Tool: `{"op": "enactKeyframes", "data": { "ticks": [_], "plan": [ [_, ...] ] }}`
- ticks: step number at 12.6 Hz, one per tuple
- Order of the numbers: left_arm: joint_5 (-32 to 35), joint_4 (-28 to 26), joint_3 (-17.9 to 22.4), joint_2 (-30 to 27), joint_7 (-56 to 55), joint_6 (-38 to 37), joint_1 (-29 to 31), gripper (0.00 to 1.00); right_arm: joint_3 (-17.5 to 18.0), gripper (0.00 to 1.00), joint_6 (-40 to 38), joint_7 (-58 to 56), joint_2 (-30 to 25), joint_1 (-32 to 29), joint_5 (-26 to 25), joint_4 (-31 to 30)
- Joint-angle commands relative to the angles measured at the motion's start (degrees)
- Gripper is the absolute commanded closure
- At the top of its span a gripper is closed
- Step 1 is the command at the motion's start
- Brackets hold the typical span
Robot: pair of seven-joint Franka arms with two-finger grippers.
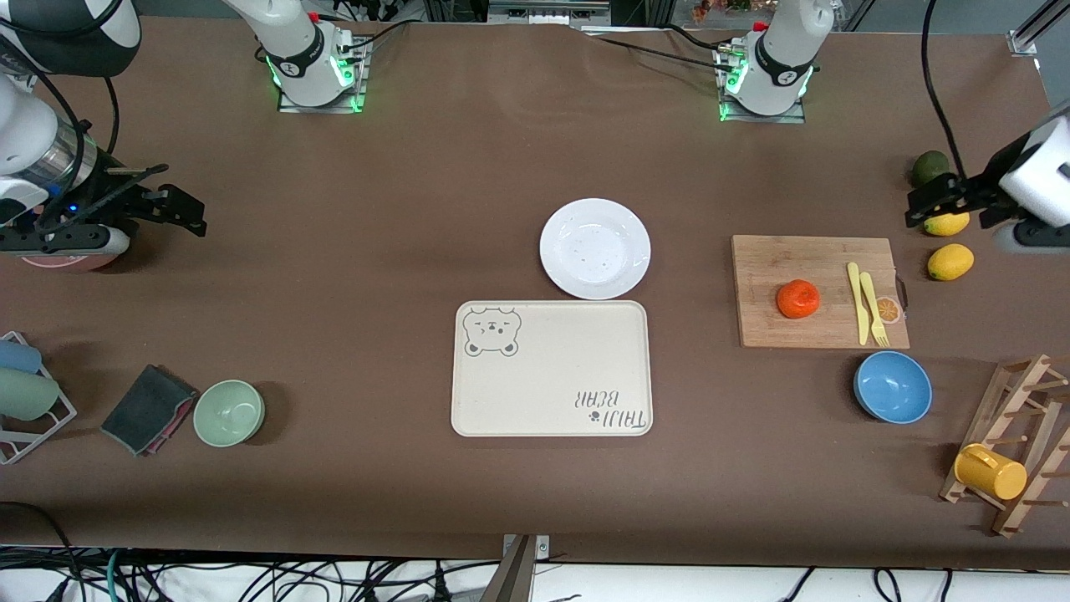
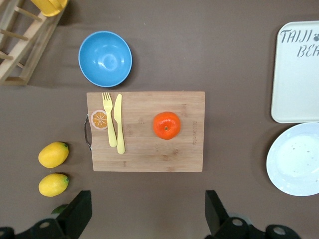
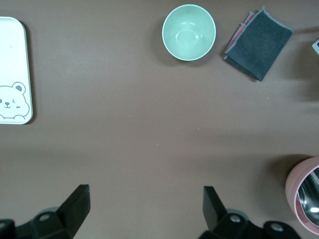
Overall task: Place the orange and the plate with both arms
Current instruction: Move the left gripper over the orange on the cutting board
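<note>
Left gripper: raised at the left arm's end of the table, over the lemons, jaws spread wide apart and holding nothing. In the left wrist view its fingers frame bare table at the edge of the cutting board.

Right gripper: raised at the right arm's end of the table, beside a pink cup, jaws likewise spread apart and empty.

The orange rests on the cutting board, near its middle, apart from the yellow knife and fork lying side by side on the same board.

The plate lies flat on the table, just beside the edge of the beige tray, farther from the front camera than the tray.

Work surface: brown mat. A blue bowl sits nearer to the front camera than the board. A green bowl and a folded grey cloth lie toward the right arm's end.
</note>
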Motion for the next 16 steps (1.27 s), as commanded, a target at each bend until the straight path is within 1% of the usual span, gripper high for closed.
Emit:
{"op": "enactKeyframes", "data": {
  "ticks": [1, 8, 9, 11, 13, 16],
  "plan": [
    [-0.45, 1.57, 0.15, 4.55, 0.48, -0.35, -0.14, 0.00, 0.46, 0.00, -0.61, -0.88, -0.82, -0.64, 0.93, -0.07],
    [-0.54, 1.66, 0.06, 14.66, 0.04, 0.18, -1.11, 0.00, 0.46, 0.00, -0.61, -0.79, -0.82, -0.64, 0.93, -0.07],
    [-0.80, 0.70, 0.06, 15.54, 0.04, 3.49, -1.11, 0.00, 0.46, 0.00, -0.61, -0.79, -0.82, -0.64, 0.93, -0.07],
    [-2.37, -3.50, 0.06, 16.86, 0.12, 10.95, -0.32, 0.00, 0.46, 0.00, -0.61, -0.79, -0.82, -0.64, 0.93, -0.07],
    [-2.82, -9.30, 0.06, 16.87, 0.21, 17.55, -0.32, 0.00, 0.46, 0.00, -0.61, -0.79, -0.82, -0.64, 0.93, -0.07],
    [-2.91, -11.51, 0.06, 17.92, 0.39, 18.89, -0.23, 0.00, 0.46, 0.00, -0.61, -0.79, -0.82, -0.64, 0.93, -0.07]
  ]
}}
